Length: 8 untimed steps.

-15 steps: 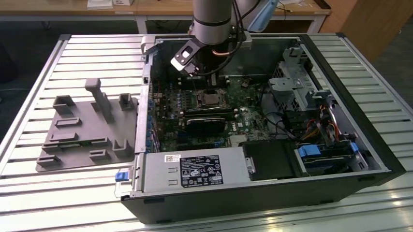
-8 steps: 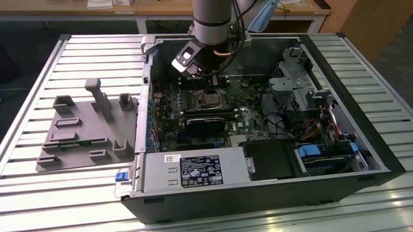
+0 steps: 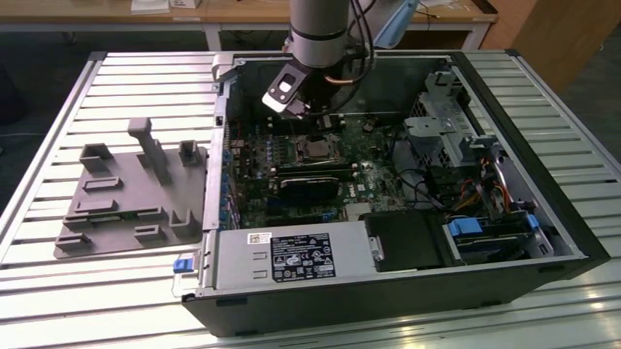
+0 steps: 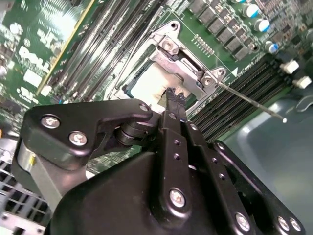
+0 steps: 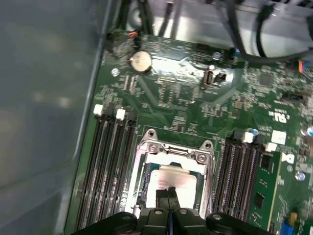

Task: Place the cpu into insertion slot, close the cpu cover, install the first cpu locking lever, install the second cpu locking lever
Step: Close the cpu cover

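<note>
Pale silvery-beige, the small flat square cpu (image 5: 179,178) lies inside the small dark square insertion slot (image 5: 145,186), seemingly seated and level with the silver rim. Around it stands the thin square silver metal cpu cover (image 5: 173,152). I cannot tell whether that frame is fully pressed flat or only resting.

The black two-fingered claw (image 4: 175,94) hangs directly over the chip. Its narrow tips are drawn together with nothing visible between them, and they are at or just above the chip's top face. In the second wrist view a thin silver lever rod (image 4: 249,100) with a small ball end juts out free from one corner of the socket, so that locking lever looks not yet latched.

I judge the placing of the chip done or all but done, with the work now at the cover and levers. The work at the socket calls for small, level motion, with the tips kept off the chip's face and clear of the loose rod.

Long black memory slots (image 5: 110,161) flank the socket on both sides of the green circuit board (image 5: 176,98). The board sits in an open black computer case (image 3: 388,298) lying on the pale slatted metal counter (image 3: 97,309), with a grey moulded fixture plate (image 3: 126,211) beside it on the exterior view's left.
</note>
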Available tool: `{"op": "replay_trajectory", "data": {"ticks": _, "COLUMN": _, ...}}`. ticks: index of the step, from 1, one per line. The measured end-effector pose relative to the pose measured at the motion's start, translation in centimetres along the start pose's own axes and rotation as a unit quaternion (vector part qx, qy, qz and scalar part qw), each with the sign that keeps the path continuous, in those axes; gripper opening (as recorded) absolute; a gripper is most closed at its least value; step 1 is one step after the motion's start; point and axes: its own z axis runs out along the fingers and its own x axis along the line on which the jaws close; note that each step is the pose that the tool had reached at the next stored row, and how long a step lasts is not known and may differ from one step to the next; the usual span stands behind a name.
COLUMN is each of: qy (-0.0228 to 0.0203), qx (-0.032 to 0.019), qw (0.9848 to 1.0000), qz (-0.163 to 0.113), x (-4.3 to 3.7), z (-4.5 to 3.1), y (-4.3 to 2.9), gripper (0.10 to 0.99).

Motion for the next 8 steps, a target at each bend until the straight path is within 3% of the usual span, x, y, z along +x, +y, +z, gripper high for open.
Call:
{"op": "replay_trajectory", "data": {"ticks": 4, "qy": 0.0019, "qx": 0.0006, "qw": 0.9993, "qz": -0.036, "x": 0.00, "z": 0.02, "y": 0.00, "gripper": 0.106}}
{"op": "replay_trajectory", "data": {"ticks": 8, "qy": 0.0038, "qx": 0.0011, "qw": 0.9974, "qz": -0.072, "x": 0.00, "z": 0.04, "y": 0.00, "gripper": 0.106}}
